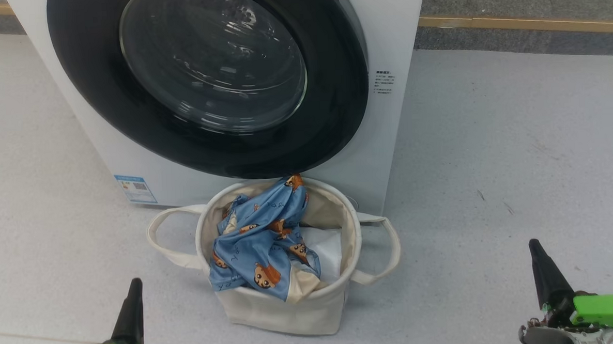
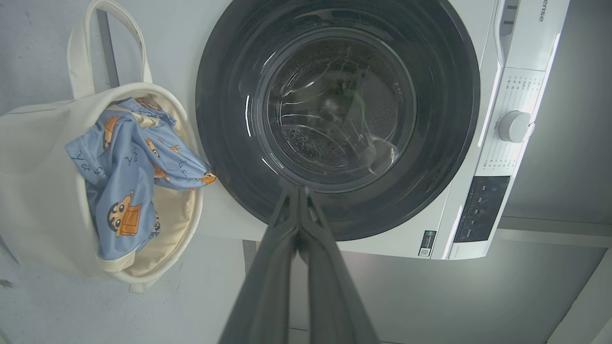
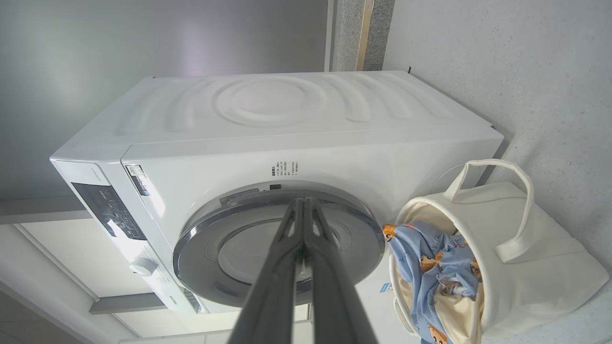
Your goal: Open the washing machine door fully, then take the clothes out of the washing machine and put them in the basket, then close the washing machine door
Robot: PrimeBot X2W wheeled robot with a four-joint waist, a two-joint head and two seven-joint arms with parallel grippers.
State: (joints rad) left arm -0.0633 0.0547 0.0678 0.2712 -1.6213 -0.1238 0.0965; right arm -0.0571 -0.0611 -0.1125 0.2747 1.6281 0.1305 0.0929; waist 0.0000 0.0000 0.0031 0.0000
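Observation:
The washing machine door (image 1: 214, 62), black-rimmed with domed glass, stands slightly ajar on the white washing machine (image 1: 388, 34). Through the glass (image 2: 337, 105) I see bare steel drum. The cream basket (image 1: 354, 227) stands on the floor right in front of the machine, below the door. The light-blue bear-print clothes (image 1: 260, 241) lie in it, draped over its near rim. My left gripper (image 1: 134, 284) is shut and empty at the lower left, well short of the basket. At the lower right my right gripper (image 1: 535, 246) is likewise shut and empty. Each wrist view shows fingers pressed together (image 2: 299, 191) (image 3: 303, 203), pointing at the door.
Pale grey floor (image 1: 492, 158) spreads to the right of the machine and basket. A wooden strip (image 1: 522, 24) runs along the wall base behind. The machine's control panel and white knob (image 2: 514, 126) sit above the door. The basket's loop handles (image 1: 156, 235) stick out at both sides.

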